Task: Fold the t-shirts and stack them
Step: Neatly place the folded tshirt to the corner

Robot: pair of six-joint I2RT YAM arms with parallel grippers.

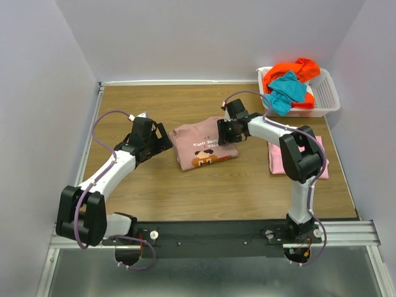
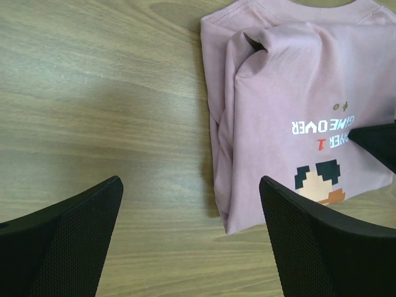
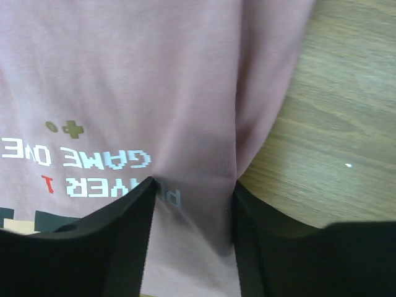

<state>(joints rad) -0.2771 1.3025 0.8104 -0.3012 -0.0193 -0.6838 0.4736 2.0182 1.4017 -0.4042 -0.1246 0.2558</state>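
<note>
The folded dusty mauve t-shirt point(image 1: 201, 145) point(image 2: 297, 93) point(image 3: 154, 80) lies mid-table, its pixel "GAME OVER" print facing up. My right gripper point(image 1: 224, 133) point(image 3: 193, 185) is at its right edge, fingers closed in on a bunched fold of the fabric, which fills the gap between them. My left gripper point(image 1: 162, 139) point(image 2: 190, 182) hovers open just left of the shirt, holding nothing, one finger over the shirt's near corner. A folded light pink t-shirt point(image 1: 278, 158) lies to the right, partly under the right arm. Orange point(image 1: 297, 68) and teal point(image 1: 288, 91) t-shirts are heaped in the basket.
The white slotted basket point(image 1: 328, 93) stands at the back right corner. A raised rim borders the wooden table point(image 1: 154, 185) at the left and back. The right gripper's dark finger point(image 2: 377, 139) shows at the right edge of the left wrist view.
</note>
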